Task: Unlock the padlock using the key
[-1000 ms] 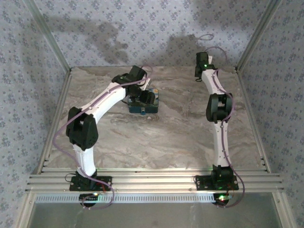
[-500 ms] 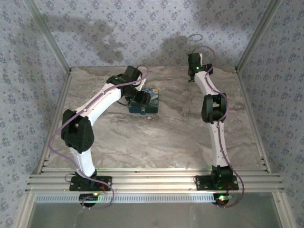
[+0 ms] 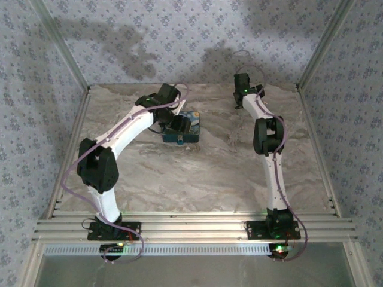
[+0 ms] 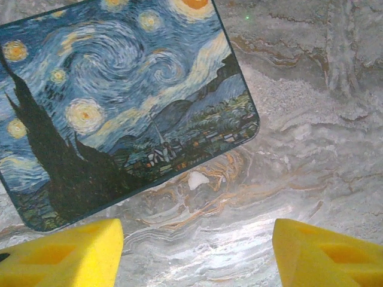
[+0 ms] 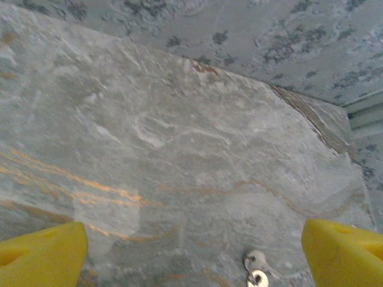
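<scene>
The left end effector (image 4: 197, 242) hangs with its yellow fingers (image 4: 60, 254) spread wide and nothing between them. It is well above the marble worktop (image 4: 311, 119), just beside one edge of the blue tin (image 4: 119, 101), whose lid bears a swirling starry-night painting. The right end effector (image 5: 194, 239) is likewise spread and grips nothing, poised over the far part of the worktop. The key (image 5: 257, 272), a small pale metallic piece, lies flat between its fingers, nearer the one on the right of the wrist view.

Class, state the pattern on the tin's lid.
The tin bears a swirling blue starry-night painting; left wrist view.
</scene>
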Action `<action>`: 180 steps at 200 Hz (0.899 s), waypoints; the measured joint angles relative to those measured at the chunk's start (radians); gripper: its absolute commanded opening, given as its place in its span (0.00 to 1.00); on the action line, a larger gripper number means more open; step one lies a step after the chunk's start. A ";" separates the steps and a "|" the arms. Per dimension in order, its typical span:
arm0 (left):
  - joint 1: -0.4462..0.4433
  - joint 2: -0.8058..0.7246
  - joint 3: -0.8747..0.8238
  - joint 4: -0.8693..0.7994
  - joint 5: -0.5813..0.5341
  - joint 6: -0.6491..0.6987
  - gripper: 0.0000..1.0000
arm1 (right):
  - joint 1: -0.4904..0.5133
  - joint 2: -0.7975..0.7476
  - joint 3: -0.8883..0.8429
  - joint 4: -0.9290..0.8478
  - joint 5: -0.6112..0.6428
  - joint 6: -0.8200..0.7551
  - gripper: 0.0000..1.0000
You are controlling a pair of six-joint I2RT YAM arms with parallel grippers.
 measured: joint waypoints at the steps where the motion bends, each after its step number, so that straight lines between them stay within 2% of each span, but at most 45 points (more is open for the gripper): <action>1: 0.000 0.000 0.000 0.000 0.000 0.000 0.67 | 0.000 -0.002 -0.003 0.000 0.002 0.000 0.95; 62: -0.022 -0.038 -0.008 0.000 -0.002 0.000 0.68 | 0.035 -0.155 -0.303 0.076 0.097 0.051 0.89; 100: -0.022 -0.103 -0.052 -0.001 -0.005 0.000 0.68 | 0.067 -0.258 -0.475 0.109 0.096 0.051 0.86; 180: -0.028 -0.105 -0.055 -0.002 -0.004 0.000 0.68 | 0.054 -0.298 -0.495 0.031 0.063 0.029 0.86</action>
